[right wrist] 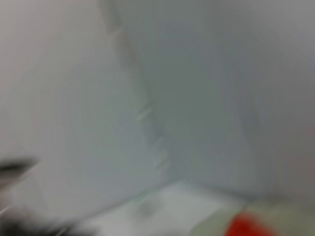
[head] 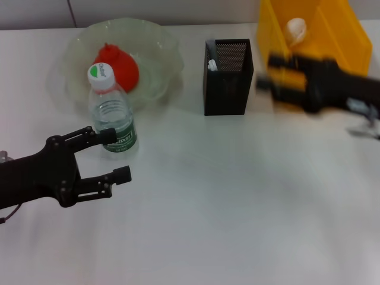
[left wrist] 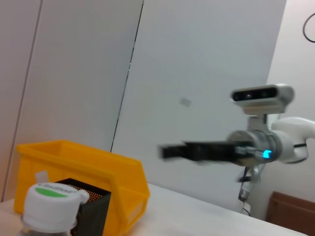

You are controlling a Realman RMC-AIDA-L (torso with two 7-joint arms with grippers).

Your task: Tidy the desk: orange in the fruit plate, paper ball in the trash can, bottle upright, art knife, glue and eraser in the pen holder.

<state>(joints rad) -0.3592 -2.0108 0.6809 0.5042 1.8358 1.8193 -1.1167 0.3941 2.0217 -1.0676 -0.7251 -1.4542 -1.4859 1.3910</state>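
Observation:
The bottle (head: 113,119) stands upright in front of the fruit plate (head: 74,53); its cap shows in the left wrist view (left wrist: 49,196). The orange (head: 122,66) lies in the plate. The paper ball (head: 295,28) lies in the yellow trash can (head: 347,41). The black mesh pen holder (head: 228,80) stands mid-table with something white inside. My left gripper (head: 116,154) is open and empty, its far finger beside the bottle's base. My right gripper (head: 264,74) hovers blurred in front of the trash can, right of the pen holder. The eraser is out of view.
White table with a wall behind it. The left wrist view shows the trash can (left wrist: 98,167), the pen holder (left wrist: 93,211) and the right arm (left wrist: 211,150) above the table. The right wrist view is blurred, with a red-orange patch (right wrist: 248,226) low down.

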